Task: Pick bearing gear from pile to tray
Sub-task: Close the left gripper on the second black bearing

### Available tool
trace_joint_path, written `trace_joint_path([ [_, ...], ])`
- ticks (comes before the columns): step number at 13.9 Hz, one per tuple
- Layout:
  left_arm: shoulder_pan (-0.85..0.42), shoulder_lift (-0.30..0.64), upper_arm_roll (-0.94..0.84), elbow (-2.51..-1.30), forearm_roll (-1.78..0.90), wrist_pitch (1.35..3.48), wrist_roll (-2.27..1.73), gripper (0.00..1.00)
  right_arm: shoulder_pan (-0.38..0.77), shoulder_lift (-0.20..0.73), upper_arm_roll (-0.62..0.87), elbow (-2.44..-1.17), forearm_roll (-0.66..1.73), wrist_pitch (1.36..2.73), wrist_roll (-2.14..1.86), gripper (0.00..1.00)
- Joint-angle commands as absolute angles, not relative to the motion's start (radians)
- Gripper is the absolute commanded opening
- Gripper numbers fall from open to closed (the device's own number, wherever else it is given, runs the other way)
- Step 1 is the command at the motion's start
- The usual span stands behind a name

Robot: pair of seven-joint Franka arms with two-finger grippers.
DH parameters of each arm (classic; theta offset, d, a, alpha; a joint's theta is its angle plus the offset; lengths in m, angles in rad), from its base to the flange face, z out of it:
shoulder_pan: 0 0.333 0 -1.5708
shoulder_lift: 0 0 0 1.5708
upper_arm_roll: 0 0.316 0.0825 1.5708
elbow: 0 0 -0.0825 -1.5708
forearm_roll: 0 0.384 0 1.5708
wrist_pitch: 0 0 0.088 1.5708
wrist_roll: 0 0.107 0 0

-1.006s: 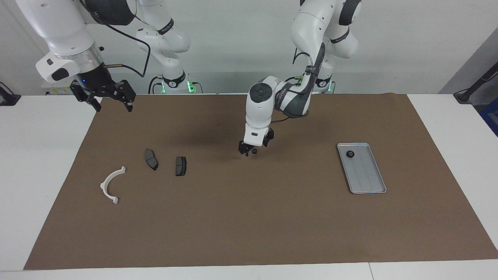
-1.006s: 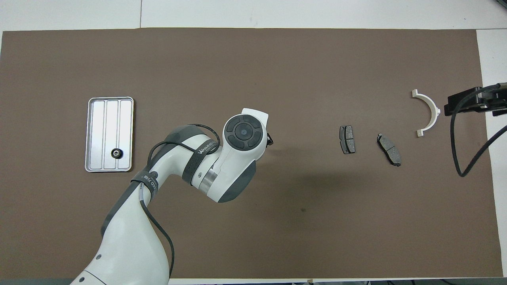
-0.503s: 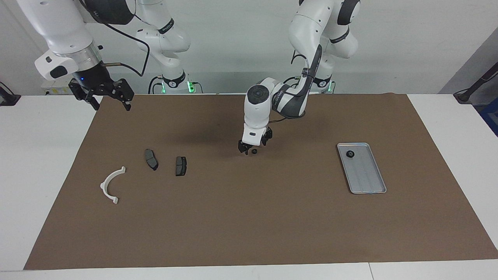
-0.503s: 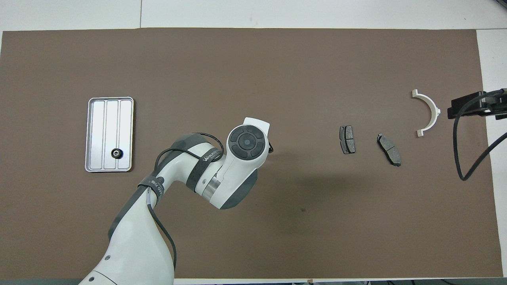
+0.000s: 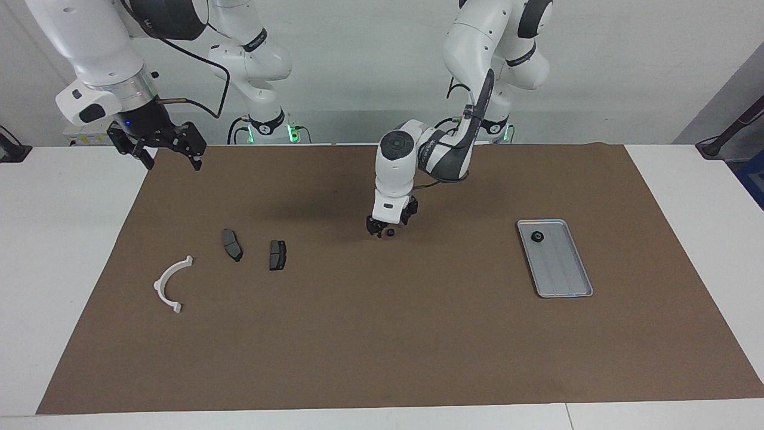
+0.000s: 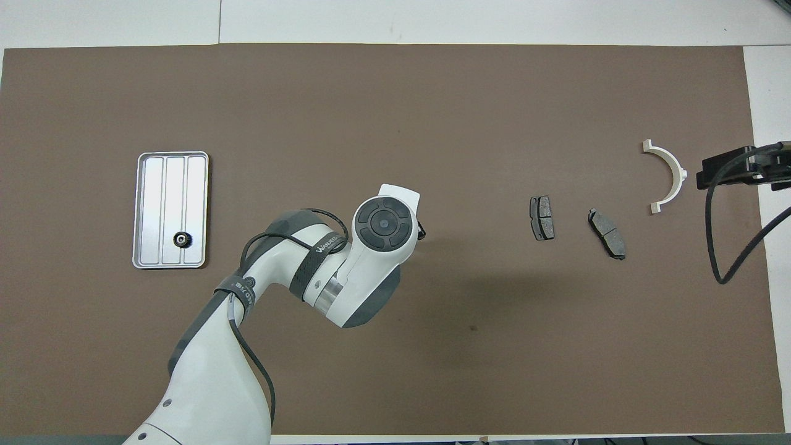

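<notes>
Gear (image 5: 390, 232) on mat (image 5: 382, 334) mid-table, between fingertips of my left gripper (image 5: 385, 232), lowered around it; cannot tell whether pinched yet. Second gear (image 5: 537, 237) in tray (image 5: 567, 292), toward left arm's end. My right gripper (image 5: 158, 149) spread, waiting high over mat corner. Pads (image 5: 231, 244), white arc (image 5: 170, 283) untouched.

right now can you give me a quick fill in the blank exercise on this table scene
1. The small black gear already delivered lies in the ____.
2. The two brake pads lie between the left pincer and the white ____ piece.
3. The pincer low over the mat beside a tiny black part belongs to the ____ arm.

Missing words: tray; arc; left
</notes>
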State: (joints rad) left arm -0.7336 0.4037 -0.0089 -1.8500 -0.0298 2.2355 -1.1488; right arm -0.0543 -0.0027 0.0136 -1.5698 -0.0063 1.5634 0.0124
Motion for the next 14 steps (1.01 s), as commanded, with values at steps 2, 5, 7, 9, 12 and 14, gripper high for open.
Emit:
trace_joint_path([
  [2, -0.747, 0.385, 0.006, -1.884, -0.023, 2.275, -1.164, 0.80, -0.057, -0.028, 0.008, -1.597, -0.002, 1.557, -0.006, 0.99],
  [5, -0.752, 0.387, 0.006, -1.882, -0.023, 2.279, -1.166, 0.77, -0.057, -0.028, 0.008, -1.597, -0.002, 1.559, -0.006, 0.99],
  [7, -0.750, 0.388, 0.006, -1.885, -0.023, 2.286, -1.166, 0.74, -0.057, -0.028, 0.008, -1.597, -0.002, 1.559, -0.008, 0.99],
  [9, -0.752, 0.387, 0.008, -1.890, -0.023, 2.278, -1.166, 0.73, -0.058, -0.028, 0.008, -1.597, -0.002, 1.562, -0.009, 0.99],
  [12, -0.753, 0.387, 0.006, -1.896, -0.023, 2.283, -1.166, 0.71, -0.060, -0.028, 0.008, -1.595, -0.002, 1.562, -0.015, 0.99],
  [14, -0.753, 0.385, 0.006, -1.904, -0.023, 2.292, -1.166, 0.70, -0.060, -0.028, 0.008, -1.595, -0.002, 1.563, -0.015, 0.99],
])
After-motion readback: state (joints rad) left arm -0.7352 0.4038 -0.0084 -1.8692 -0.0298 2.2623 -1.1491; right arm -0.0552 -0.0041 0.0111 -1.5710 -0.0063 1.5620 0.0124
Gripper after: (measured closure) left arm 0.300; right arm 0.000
